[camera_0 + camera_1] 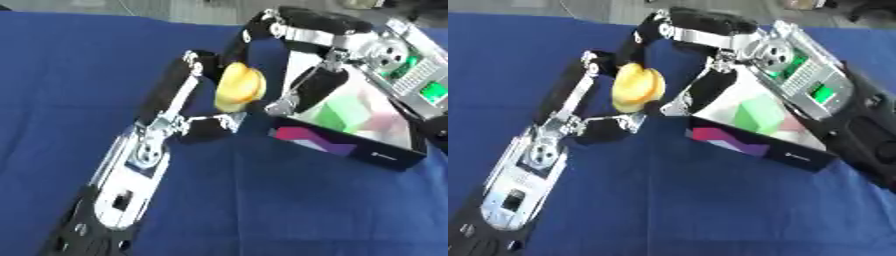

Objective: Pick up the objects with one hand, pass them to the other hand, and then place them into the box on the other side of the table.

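Left eye view shows the robot's left arm rising from the lower left corner across the blue tablecloth (105,75), its base cut off by the frame's bottom edge. The left hand (179,107) reaches up toward the middle of the picture, one long finger stretched upward and the thumb bent low beneath, the two bracketing a yellow object (238,86) held above the cloth. The object is rounded and lumpy, pale yellow below and deeper orange-yellow at its right edge; what it is cannot be made out. Its far side is hidden, so whether the left hand's finger fully curls onto it is unclear, though finger and thumb appear to pinch it from left and below.

From the upper right, the right hand (302,37) comes in over the object, its dark fingers arched above and to the right of the yellow lump, one finger angling down just beside it. Contact between these fingers and the object seems likely but is blurred, and whether they close on it cannot be told.

Below the right hand sits the box (794,156), dark-walled with a red and purple patch on its near side. Inside lies a green block (756,114) with a pinkish shape beside it, partly masked by the right forearm, which runs off the right edge.
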You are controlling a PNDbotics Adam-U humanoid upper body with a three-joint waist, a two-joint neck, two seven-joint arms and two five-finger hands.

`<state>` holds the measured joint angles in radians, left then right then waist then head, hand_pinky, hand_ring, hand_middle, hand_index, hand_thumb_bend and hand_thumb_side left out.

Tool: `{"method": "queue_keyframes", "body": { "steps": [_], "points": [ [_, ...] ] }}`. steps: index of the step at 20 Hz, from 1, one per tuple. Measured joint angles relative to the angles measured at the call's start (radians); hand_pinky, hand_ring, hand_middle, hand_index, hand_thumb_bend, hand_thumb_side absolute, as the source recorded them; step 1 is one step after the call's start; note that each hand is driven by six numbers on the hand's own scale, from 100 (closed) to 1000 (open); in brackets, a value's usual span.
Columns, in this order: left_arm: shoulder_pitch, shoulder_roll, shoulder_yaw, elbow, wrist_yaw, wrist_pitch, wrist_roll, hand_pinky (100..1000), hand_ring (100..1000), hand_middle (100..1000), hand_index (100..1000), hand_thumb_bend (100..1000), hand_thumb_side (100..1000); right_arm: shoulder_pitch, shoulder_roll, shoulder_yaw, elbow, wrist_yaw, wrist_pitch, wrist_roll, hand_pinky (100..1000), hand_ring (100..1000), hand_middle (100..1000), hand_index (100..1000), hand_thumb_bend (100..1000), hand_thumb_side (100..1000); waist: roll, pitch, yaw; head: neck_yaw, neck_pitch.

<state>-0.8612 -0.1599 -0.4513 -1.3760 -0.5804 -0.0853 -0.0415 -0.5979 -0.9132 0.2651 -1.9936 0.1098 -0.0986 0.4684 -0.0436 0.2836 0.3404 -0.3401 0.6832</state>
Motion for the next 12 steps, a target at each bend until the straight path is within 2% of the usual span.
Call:
{"method": "queue_keyframes", "body": {
  "steps": [3,5,7,10,12],
  "points": [
    [0.001,0.000,-0.002,-0.007,0.006,0.000,0.000,670,480,397,538,100,100,0.000,0.002,-0.002,-0.002,0.010,-0.002,0.000,817,727,383,720,401,100,0.000,0.002,0.000,0.001,0.000],
    [0.001,0.000,-0.002,-0.011,0.011,-0.001,-0.001,671,480,396,538,100,100,0.001,0.002,-0.003,-0.003,0.017,-0.004,-0.001,808,701,323,697,349,100,0.000,0.002,-0.001,0.003,0.000],
    [0.001,0.000,-0.002,-0.011,0.016,-0.002,-0.002,670,480,396,537,100,100,0.002,0.002,-0.003,-0.003,0.019,-0.006,-0.002,793,669,266,657,261,100,0.000,0.002,-0.001,0.003,0.000],
    [0.002,0.000,-0.002,-0.012,0.021,-0.004,-0.002,670,479,396,537,100,100,0.006,0.003,-0.003,-0.003,0.019,-0.006,-0.002,791,664,259,651,254,100,0.000,0.002,-0.001,0.003,0.000],
    [0.004,0.000,-0.003,-0.012,0.022,-0.005,-0.001,670,478,395,537,100,100,0.008,0.003,-0.002,-0.003,0.018,-0.005,-0.004,771,643,245,605,213,100,0.000,0.002,-0.001,0.004,0.000]
  ]
}}
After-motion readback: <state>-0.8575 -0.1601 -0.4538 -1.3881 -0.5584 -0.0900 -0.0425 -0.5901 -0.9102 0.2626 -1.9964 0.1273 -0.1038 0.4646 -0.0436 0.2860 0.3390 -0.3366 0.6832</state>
